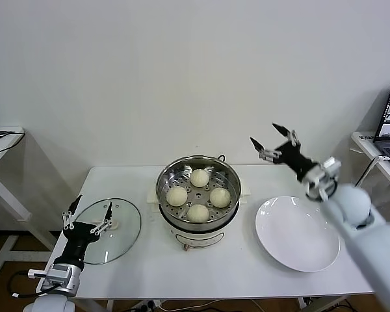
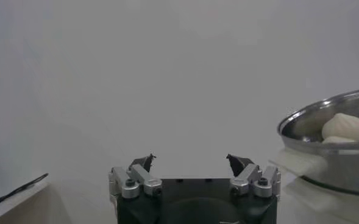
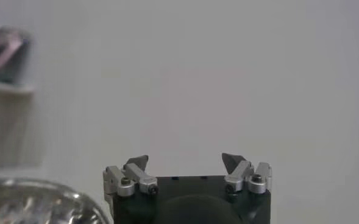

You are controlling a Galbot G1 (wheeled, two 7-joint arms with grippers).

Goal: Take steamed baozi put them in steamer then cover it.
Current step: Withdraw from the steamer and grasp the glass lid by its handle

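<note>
In the steamer point(image 1: 198, 170) sit all four baozi point(image 1: 199, 177); covering's next, left gripper point(image 1: 88, 214) spread over the glass lid point(image 1: 120, 227), right gripper point(image 1: 271, 144) spread, aloft.

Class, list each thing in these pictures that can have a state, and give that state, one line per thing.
Steamer: uncovered, holding all four buns.
Buns: in the steamer, none on the plate.
Glass lid: off, lying flat on the table.
Plate: bare.
Left gripper: open, above the lid, holding nothing.
Right gripper: open, raised above the table, holding nothing.
</note>
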